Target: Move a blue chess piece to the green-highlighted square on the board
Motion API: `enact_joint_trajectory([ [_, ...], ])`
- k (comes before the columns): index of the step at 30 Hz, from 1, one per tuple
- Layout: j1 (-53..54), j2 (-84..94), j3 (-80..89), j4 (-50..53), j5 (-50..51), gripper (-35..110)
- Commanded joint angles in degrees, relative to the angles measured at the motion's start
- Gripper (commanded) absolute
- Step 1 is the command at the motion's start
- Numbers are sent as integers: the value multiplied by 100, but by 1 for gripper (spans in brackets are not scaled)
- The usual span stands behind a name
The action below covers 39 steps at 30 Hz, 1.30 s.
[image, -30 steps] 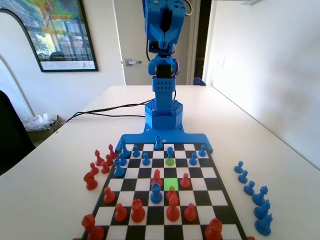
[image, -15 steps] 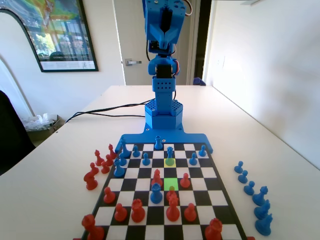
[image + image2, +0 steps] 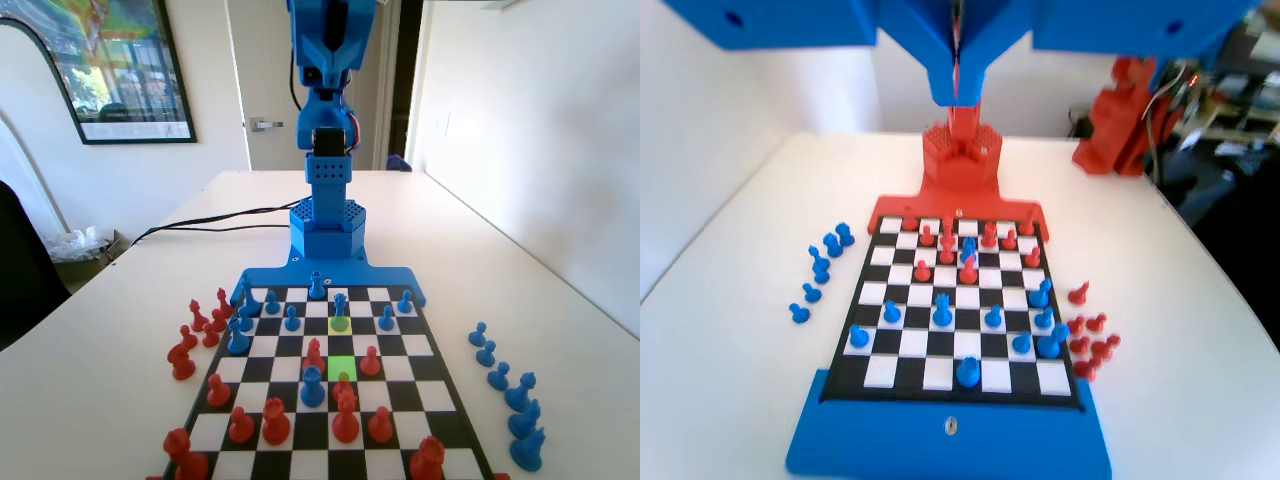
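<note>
While the jaws look closed and empty, the blue chess piece stands upright.

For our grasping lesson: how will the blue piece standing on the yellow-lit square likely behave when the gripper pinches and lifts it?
The blue chess piece looks like moulded plastic, so probably stiff and light. It is tall and slim on a small base, so a sideways nudge may tip it. Its smooth, narrow body could slip between the jaws of the gripper.

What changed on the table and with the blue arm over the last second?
Only the blue arm moved: its upper part shifted slightly upward in the fixed view. Its gripper hangs shut and empty high above the board. The blue chess piece on the yellow square and the green-highlighted square stayed as they were.
</note>
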Motion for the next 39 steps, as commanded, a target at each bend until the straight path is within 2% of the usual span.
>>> enact_joint_trajectory([
  [1, -79, -940, -677, 70, 79, 1],
  [11, 0, -2197, -255, -527, 53, 2],
  [19, -114, -2312, 782, -1257, -26, 5],
  [31, -220, -2347, 2426, -3023, -132, 10],
  [39, -176, -2391, 2944, -3621, -334, 10],
])
